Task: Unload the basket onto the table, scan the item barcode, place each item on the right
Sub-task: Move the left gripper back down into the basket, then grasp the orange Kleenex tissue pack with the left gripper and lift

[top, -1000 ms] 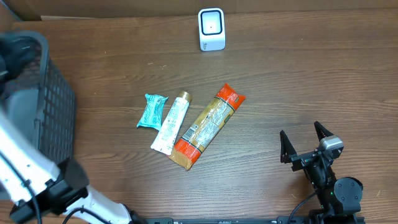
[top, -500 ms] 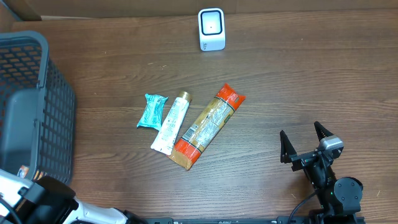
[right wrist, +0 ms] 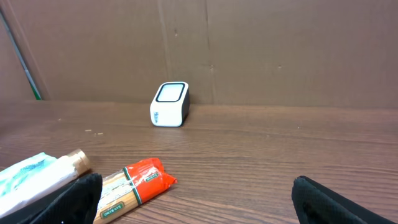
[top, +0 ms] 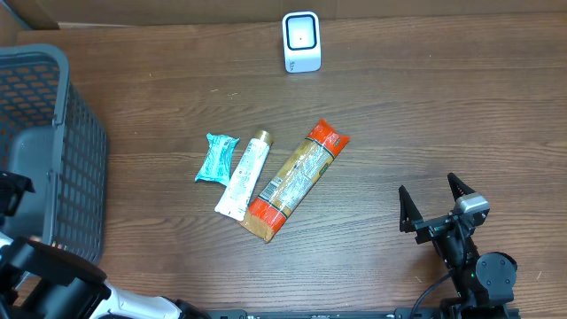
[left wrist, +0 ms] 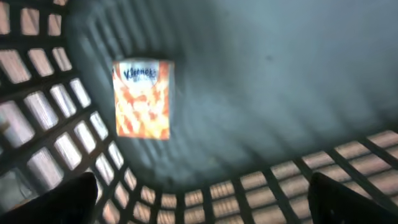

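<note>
Three items lie bunched in the middle of the counter [top: 425,106]. A teal packet [top: 217,158] is on the left, a white tube [top: 244,174] is just beside it, and a long orange packet [top: 297,180] lies just beside the tube on the right. All three slant the same way.

The scanner [top: 301,41] stands at the far edge, close to the cardboard wall [right wrist: 280,50]. It is well apart from the items, with bare wood between. Broad open counter stretches to the right of the cluster and across the near right.

There the right end effector [top: 432,202] sits close to the near edge. Its fingers are spread wide with nothing between them, and it faces the scanner and the items.

A dark mesh basket [top: 84,151] fills the left edge. The left end effector [left wrist: 205,208] is down inside it, fingers wide apart at either lower corner of the wrist view and holding nothing. Lattice walls fill the left and lower sides of that view. A blurred tissue pack [left wrist: 142,99] lies flat on the basket floor, close to the left wall.
</note>
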Robot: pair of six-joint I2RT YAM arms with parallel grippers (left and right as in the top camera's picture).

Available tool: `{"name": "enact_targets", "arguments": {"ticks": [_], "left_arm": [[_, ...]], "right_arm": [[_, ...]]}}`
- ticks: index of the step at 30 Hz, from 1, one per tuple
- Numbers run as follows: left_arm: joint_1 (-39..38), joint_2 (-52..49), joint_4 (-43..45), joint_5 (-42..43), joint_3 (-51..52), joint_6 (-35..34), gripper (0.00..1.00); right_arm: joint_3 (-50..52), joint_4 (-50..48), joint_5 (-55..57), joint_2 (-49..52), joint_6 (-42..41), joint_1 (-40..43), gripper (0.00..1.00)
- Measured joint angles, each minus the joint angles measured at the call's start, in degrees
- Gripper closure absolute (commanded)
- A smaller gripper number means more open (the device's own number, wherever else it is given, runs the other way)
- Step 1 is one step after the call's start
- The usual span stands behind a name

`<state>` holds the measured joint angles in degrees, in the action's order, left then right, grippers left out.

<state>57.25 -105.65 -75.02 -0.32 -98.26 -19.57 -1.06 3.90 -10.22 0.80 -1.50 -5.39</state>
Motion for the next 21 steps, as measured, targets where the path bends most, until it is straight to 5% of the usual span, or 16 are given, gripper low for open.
{"name": "enact_targets", "arguments": {"ticks": [11,17,21], "left_arm": [[0.0,0.0,17.81,-5.46,17.62,-0.04,0.04],[0.0,0.0,24.44,-10.03,24.94,-0.04,0.14],[-0.15,0.0,27.52,-12.13,27.82,-0.22,0.33]], "right_arm": [[0.0,0.0,0.0,0.0,-0.02,-0.02,0.0],[0.0,0.02,-0.02,0.0,-0.02,-0.02,0.0],[0.0,0.02,-0.02,0.0,-0.02,-0.02,0.0]]}}
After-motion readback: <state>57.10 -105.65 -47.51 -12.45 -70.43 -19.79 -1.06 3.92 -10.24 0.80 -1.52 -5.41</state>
